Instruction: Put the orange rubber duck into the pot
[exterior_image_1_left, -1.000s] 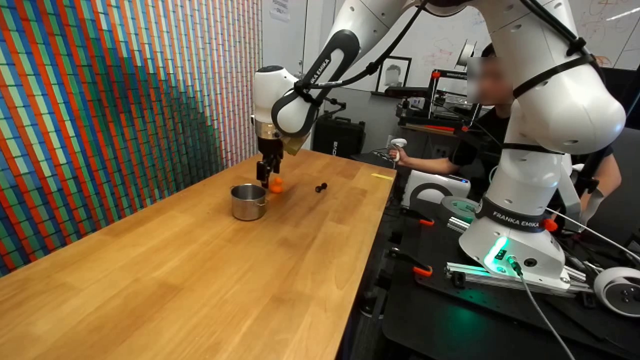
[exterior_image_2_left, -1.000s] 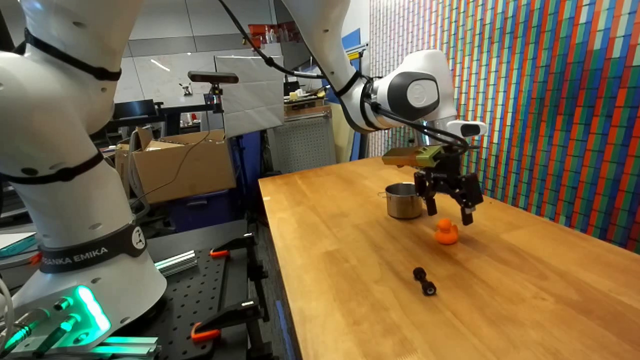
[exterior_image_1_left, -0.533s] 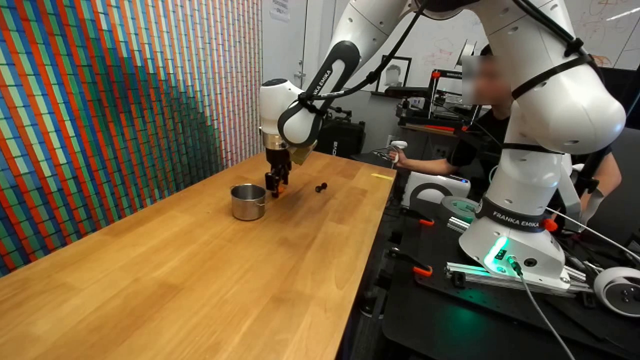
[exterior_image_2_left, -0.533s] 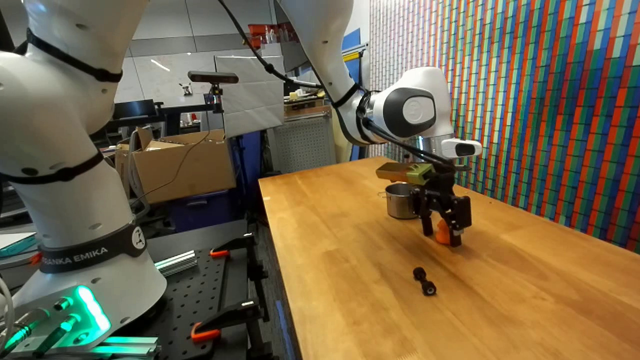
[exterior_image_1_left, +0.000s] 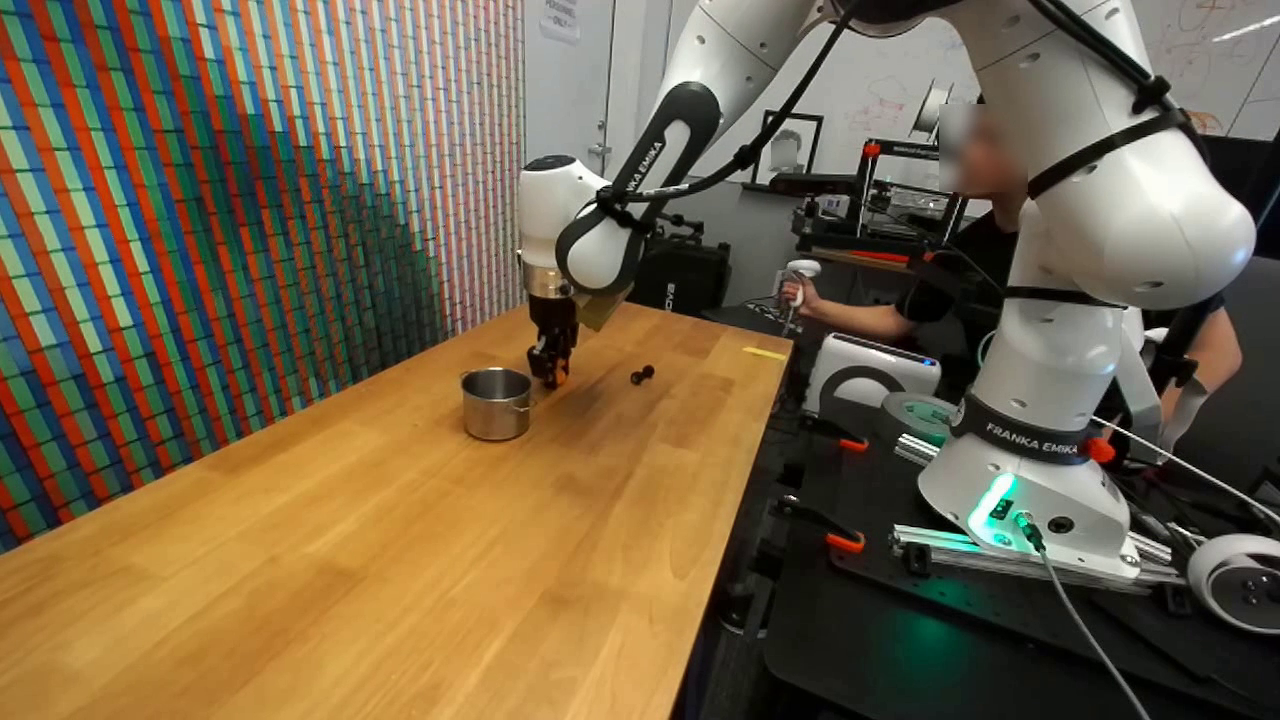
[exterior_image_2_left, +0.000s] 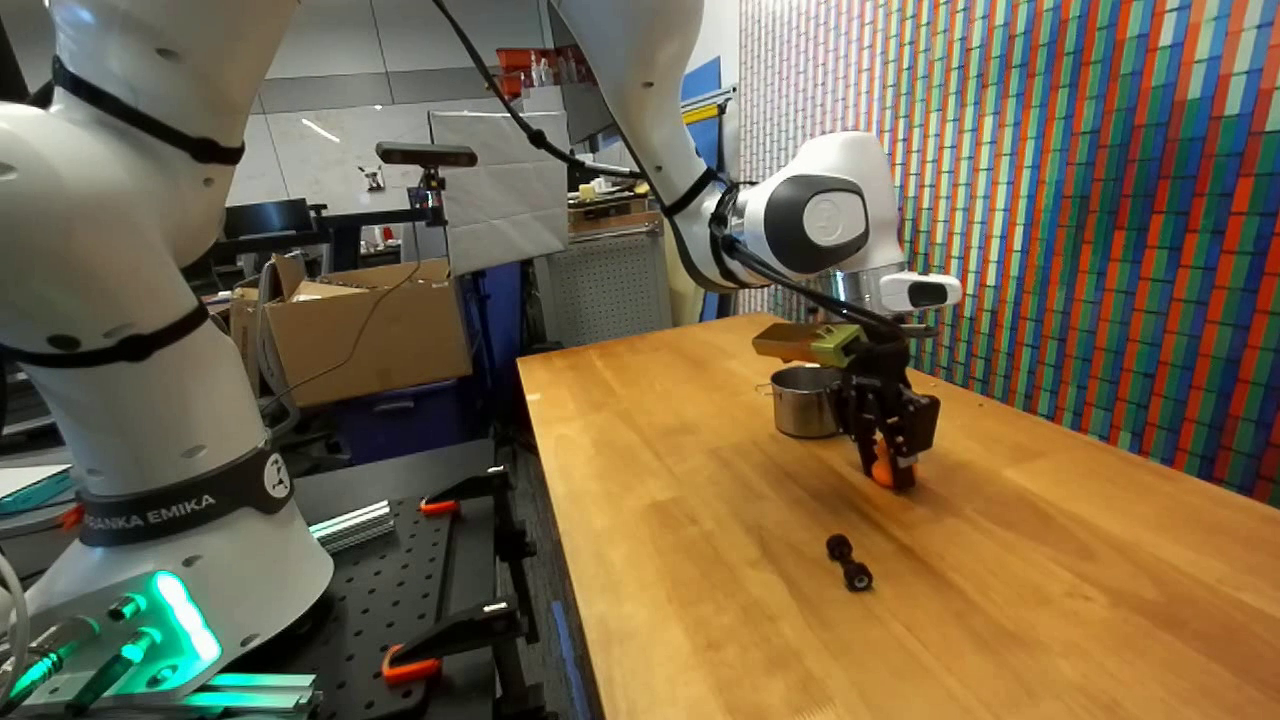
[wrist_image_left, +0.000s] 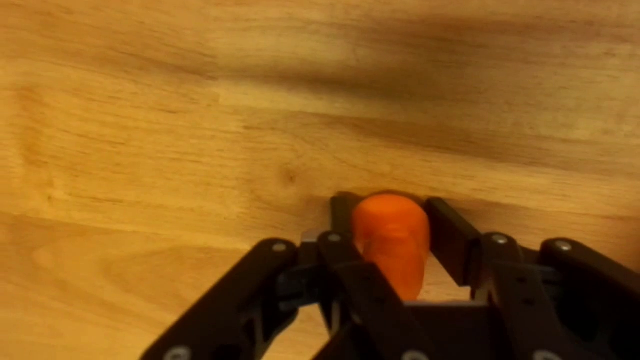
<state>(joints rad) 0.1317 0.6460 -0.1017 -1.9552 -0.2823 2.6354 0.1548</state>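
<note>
The orange rubber duck (wrist_image_left: 392, 235) sits between the two fingers (wrist_image_left: 452, 237) of the gripper (wrist_image_left: 389, 202), which is clamped on it, one finger against each side. In both exterior views the gripper points down and partly hides the duck, low at the tabletop (exterior_image_2_left: 690, 580), outside the pot (exterior_image_1_left: 496, 408) and near it.

Wooden table (exterior_image_1_left: 400, 560) – carries pot (exterior_image_1_left: 497, 412), orange rubber duck (wrist_image_left: 392, 232), black object (exterior_image_2_left: 848, 562), yellow strip (exterior_image_1_left: 764, 353).
</note>
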